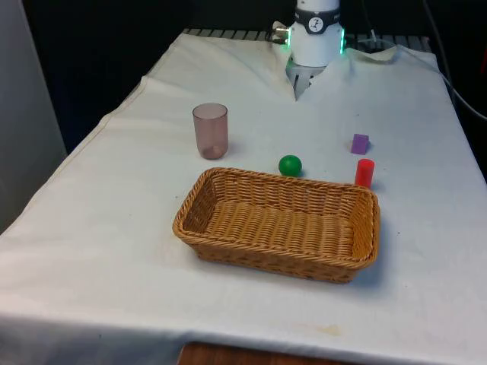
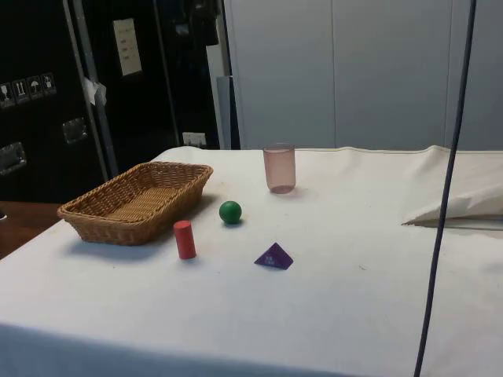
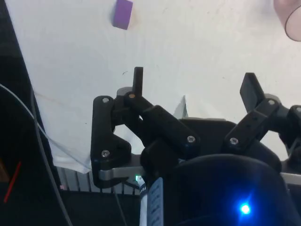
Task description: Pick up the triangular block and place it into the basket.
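Note:
The triangular block (image 1: 360,143) is purple and lies on the white cloth toward the front view's right, beyond the basket's far right corner. In the side view the block (image 2: 274,257) looks like a small pyramid next to a red cylinder. The wicker basket (image 1: 266,258) (image 2: 118,229) sits mid-table with nothing in it. My gripper (image 3: 193,77) is open, its two black fingers spread wide with nothing between them. It hangs high over the cloth near the middle of the table, well away from the block (image 3: 123,13).
A red cylinder (image 1: 364,172) (image 2: 185,239) stands upright between block and basket. A green ball (image 1: 290,165) (image 2: 230,211) rests by the basket's far rim. A translucent pink cup (image 1: 211,130) (image 2: 280,167) stands further off. A black cable (image 2: 444,196) hangs in the side view.

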